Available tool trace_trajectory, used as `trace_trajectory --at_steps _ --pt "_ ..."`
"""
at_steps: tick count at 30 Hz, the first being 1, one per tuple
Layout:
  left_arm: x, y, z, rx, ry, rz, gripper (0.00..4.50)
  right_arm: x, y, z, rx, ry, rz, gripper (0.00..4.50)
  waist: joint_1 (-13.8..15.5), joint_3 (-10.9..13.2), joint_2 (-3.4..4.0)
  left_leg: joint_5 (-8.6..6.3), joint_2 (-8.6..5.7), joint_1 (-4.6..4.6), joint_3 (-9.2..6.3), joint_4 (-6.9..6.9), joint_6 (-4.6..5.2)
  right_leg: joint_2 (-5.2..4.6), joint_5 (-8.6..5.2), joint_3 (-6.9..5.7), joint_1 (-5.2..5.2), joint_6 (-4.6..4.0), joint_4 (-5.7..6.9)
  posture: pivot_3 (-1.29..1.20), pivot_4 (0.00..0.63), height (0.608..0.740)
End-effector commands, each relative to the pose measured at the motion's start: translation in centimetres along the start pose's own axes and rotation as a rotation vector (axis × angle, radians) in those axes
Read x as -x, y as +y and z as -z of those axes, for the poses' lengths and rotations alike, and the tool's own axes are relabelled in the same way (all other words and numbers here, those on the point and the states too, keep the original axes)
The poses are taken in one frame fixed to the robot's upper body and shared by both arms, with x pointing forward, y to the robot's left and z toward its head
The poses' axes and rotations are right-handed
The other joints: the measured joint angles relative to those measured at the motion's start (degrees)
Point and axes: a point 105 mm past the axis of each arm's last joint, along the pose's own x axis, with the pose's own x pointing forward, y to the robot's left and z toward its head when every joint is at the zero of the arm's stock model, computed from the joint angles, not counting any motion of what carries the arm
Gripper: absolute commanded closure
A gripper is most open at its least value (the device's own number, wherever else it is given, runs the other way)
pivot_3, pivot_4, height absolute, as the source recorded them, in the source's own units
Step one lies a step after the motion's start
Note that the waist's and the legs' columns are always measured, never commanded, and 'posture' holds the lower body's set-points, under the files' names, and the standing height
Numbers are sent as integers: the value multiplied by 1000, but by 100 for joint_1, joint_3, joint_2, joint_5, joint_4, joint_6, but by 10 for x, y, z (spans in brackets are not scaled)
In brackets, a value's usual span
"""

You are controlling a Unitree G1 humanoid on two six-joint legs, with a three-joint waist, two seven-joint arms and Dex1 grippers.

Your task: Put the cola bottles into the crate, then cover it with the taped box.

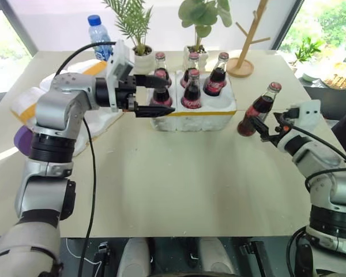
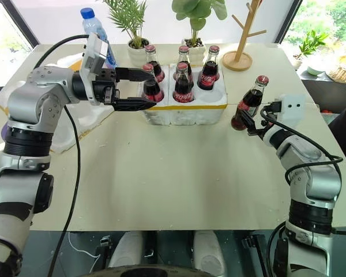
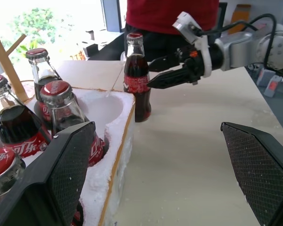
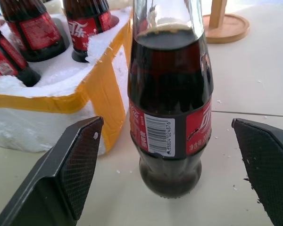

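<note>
right gripper (image 1: 265, 130): we are holding our fingers spread wide and grasping nothing, close by the table's right edge, with the lone bottle standing in the gap between them, untouched.
lone bottle (image 4: 170, 103): we are seeing one of the cola bottles standing upright on the bare table (image 1: 179, 184), just beside the crate's right end, outside it.
left gripper (image 1: 160, 95): we are reaching in from the left with fingers released and wide apart, at the crate's left end, beside the front-left bottle without gripping it.
crate (image 1: 219, 109): we are seeing it sitting toward the far middle of the table, yellow band round its side, five cola bottles (image 1: 191, 92) standing in its wells and the front-right well empty.
taped box (image 1: 29, 107): we are seeing it lying at the table's left edge, partly behind our left arm.
water bottle (image 1: 99, 37): we are seeing it standing near the far-left corner.
plants (image 1: 139, 32): we are seeing two pots along the far edge, behind the crate.
wooden stand (image 1: 242, 60): we are seeing it toward the far-right corner.
</note>
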Motion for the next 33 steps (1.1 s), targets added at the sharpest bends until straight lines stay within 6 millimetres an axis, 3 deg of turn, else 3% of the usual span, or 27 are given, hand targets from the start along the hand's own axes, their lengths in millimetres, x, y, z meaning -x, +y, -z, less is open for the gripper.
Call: trace_trajectory --at_steps 1,6,8,11,15,18,23,28,33 --pt "3 -1 -10 -51 -5 -6 0 -12 -1 -11 18 -47 -3 40 -2 0 0 0 0 0 0 0 0 0 0 0 0 0 0 0 150 740" --pt "6 -2 -10 -50 -6 -17 0 -32 -7 -1 4 -26 -3 40 -6 0 0 1 0 1 0 -1 -1 0 0 0 0 0 0 0 150 740" --pt "6 -2 -10 -50 -6 -21 0 -37 -10 1 0 -25 -4 585 -7 0 0 3 0 0 1 -1 -5 0 0 0 0 0 0 0 150 740" --pt "9 -2 -10 -52 -4 -34 0 -39 -12 -5 45 -30 -5 1744 -3 0 0 12 1 0 1 -1 -20 -1 0 1 0 0 0 0 150 740" --pt "14 0 -12 -52 -7 -57 0 -37 -11 -46 91 -133 -33 1709 -4 3 5 13 0 -1 3 0 -22 -3 0 2 -2 0 0 0 150 740" --pt "18 0 -10 -49 -3 -74 0 -36 -4 -93 114 -250 -73 1709 -8 13 22 14 0 -5 5 -1 -23 -3 0 6 -10 0 1 0 150 740" --pt "21 2 -9 -47 0 -90 0 -40 27 -137 87 -361 -193 1709 -41 20 33 14 6 -3 6 -4 -25 8 0 13 -17 -1 8 0 150 740" --pt "21 2 -10 -49 0 -98 0 -50 61 -136 78 -338 -310 1709 -17 19 32 14 11 -5 7 -4 -25 15 -1 16 -16 -1 5 0 150 740" --pt "23 2 -12 -53 -1 -112 0 -56 80 -107 58 -250 -377 1709 18 19 32 14 8 -9 9 -4 -25 9 0 17 -17 -1 4 0 150 740"
